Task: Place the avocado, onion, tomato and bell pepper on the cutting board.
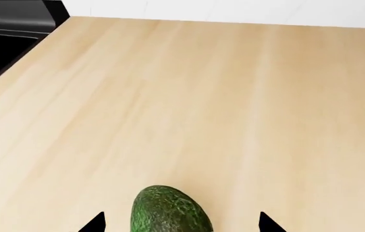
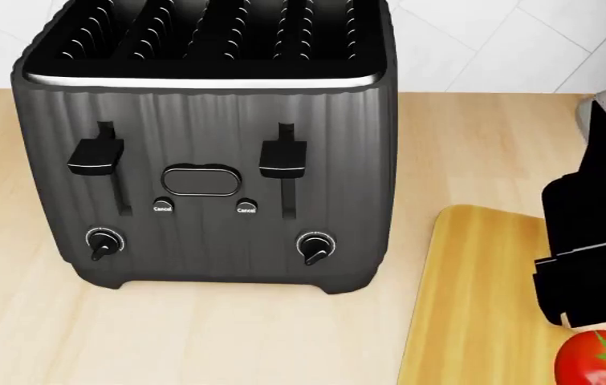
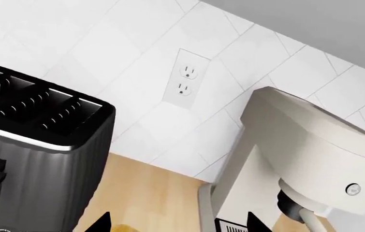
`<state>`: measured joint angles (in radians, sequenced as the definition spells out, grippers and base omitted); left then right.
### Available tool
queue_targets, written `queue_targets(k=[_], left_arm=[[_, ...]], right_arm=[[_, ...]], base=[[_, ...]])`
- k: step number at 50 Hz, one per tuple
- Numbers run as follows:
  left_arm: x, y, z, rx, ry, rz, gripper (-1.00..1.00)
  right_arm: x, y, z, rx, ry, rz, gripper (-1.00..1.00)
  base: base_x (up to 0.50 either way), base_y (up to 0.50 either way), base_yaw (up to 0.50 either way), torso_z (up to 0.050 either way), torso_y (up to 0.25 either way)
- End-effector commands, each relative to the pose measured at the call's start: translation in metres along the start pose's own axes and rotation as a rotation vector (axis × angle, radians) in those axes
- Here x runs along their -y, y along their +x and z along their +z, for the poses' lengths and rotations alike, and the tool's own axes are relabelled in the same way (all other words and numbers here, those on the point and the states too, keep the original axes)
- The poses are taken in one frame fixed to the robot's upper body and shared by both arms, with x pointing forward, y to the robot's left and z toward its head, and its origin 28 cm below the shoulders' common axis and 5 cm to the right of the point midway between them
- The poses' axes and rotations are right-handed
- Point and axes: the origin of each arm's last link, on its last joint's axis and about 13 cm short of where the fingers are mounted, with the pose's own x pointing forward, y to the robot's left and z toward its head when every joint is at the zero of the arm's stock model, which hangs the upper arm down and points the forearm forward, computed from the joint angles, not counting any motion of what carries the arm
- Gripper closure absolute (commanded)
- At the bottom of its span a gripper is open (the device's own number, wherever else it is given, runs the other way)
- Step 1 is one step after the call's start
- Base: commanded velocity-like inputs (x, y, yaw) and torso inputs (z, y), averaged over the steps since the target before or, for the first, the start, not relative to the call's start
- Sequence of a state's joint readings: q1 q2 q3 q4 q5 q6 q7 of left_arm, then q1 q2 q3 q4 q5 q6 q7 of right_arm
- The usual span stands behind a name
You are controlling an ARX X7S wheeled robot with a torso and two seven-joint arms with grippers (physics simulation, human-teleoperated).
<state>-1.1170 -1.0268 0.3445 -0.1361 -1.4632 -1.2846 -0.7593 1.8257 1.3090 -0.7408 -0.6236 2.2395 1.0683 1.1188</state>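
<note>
Avocado (image 1: 170,210) between spread left gripper (image 1: 182,223) tips, seemingly ungrasped.

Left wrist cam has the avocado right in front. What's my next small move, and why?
Probably ease the left gripper forward and down until its open fingertips straddle the avocado, then close. The avocado lies on the counter between the tips, not yet gripped, and the tomato and part of the onion show on the cutting board.

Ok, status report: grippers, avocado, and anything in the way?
Left gripper open, straddling avocado. Right gripper open, empty. Tomato on cutting board. Toaster beside the board.
</note>
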Motion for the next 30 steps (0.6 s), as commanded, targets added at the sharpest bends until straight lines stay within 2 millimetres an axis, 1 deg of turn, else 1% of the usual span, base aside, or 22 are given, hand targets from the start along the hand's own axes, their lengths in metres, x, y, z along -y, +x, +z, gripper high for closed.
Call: queue_targets(k=[1, 11, 20, 30], left_arm=[[-0.001, 0.015, -0.006, -0.022, -0.009, 0.027, -1.0], [-0.001, 0.028, -0.011, -0.043, -0.027, 0.054, -1.0], [0.005, 0.039, -0.022, -0.07, -0.022, 0.05, -1.0], [0.008, 0.052, -0.029, -0.095, -0.03, 0.055, -1.0]], right_arm=[[0.0, -0.001, -0.001, -0.001, 0.001, -0.002, -1.0], [0.0, -0.003, -0.001, 0.001, 0.002, -0.001, -1.0], [0.0, -0.002, -0.003, 0.0, 0.007, 0.0, -1.0], [-0.001, 0.0, -0.005, -0.003, 0.011, 0.004, -1.0]], base=[[0.0, 0.0, 0.0, 0.0, 0.0], [0.0, 0.0, 0.0, 0.0, 0.0], [0.0, 0.0, 0.0, 0.0, 0.0], [0.0, 0.0, 0.0, 0.0, 0.0]])
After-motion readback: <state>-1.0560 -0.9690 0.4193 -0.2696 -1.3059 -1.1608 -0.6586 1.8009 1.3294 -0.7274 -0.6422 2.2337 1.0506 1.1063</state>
